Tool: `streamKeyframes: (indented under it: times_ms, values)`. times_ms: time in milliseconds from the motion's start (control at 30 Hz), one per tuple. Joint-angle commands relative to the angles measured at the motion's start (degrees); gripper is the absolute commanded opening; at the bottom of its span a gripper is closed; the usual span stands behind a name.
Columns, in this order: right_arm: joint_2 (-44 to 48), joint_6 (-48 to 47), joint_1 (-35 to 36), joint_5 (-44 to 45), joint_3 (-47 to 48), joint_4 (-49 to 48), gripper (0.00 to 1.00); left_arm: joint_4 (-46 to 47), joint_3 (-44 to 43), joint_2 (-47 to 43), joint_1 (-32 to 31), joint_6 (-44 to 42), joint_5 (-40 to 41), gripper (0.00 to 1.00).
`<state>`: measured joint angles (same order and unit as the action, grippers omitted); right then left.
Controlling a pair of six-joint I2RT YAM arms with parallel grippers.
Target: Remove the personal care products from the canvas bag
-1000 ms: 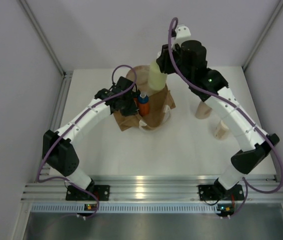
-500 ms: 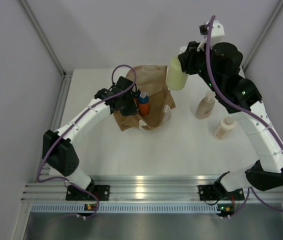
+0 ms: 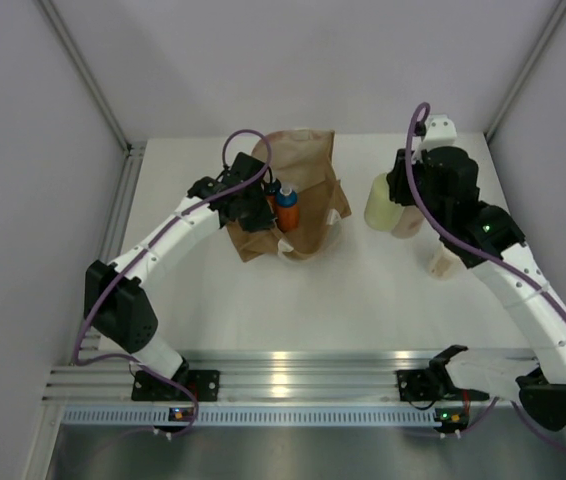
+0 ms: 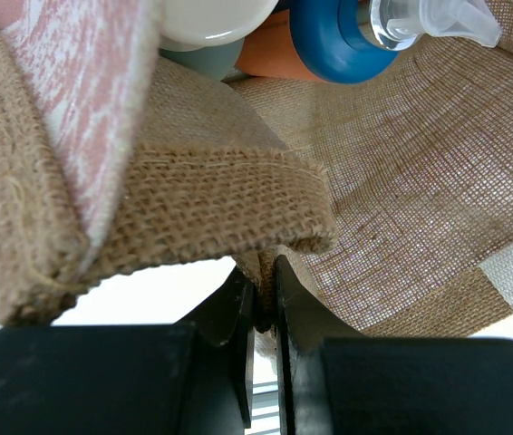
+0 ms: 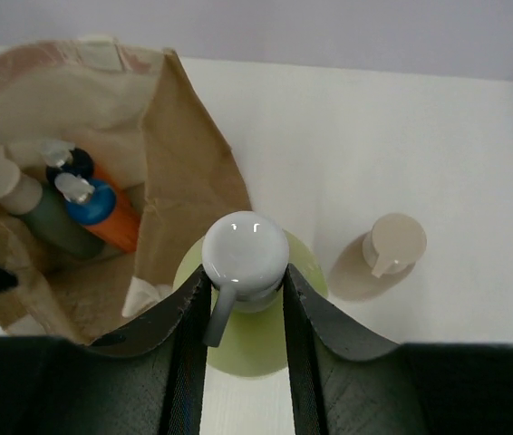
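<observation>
Right of the tan-brown woven canvas bag (image 3: 308, 170), right end effector (image 5: 245, 270) pinches the yellow-green plastic bottle (image 5: 246, 349) at its white pump neck, over the white table (image 3: 363, 290). Lower it straight down, keeping clear of the tan plastic bottle (image 5: 392, 245) farther from the bag. Left end effector (image 4: 264, 290), pressed together, pinches the bag rim.

Three views on the canvas bag (image 3: 313, 190)
Our top external view looks down from high above it. Our left wrist view presses against its rim, our right wrist view hangs just beside it, and all share its opening.
</observation>
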<state>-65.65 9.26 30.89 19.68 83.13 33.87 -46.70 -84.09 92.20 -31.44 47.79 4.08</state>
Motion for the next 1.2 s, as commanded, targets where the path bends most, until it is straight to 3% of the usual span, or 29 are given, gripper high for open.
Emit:
streamKeyframes:
  times_ms: [0,533,900,1067,1167]
  values:
    - [6.66,3.13,-2.50,0.45,-4.10,-11.10,0.00,-2.43,1.48,-0.18,0.68,-1.03,-0.38,0.00]
    - [19.15,6.04,-7.78,-0.08,-36.44,-26.92,0.00,-2.43,1.04,0.34,1.47,-2.26,-1.61,0.00]
    - [21.79,6.21,-8.48,0.62,-46.30,-30.26,0.00,-2.52,1.39,0.34,1.56,-2.53,-1.79,0.00]
    - [24.16,6.21,-8.40,-0.35,-47.62,-30.18,0.22,-2.43,1.65,0.26,1.73,-2.53,-1.70,0.00]
    - [25.04,5.77,-8.48,-0.08,-47.98,-30.26,0.56,-2.43,1.65,0.52,1.65,-2.53,-1.88,0.00]
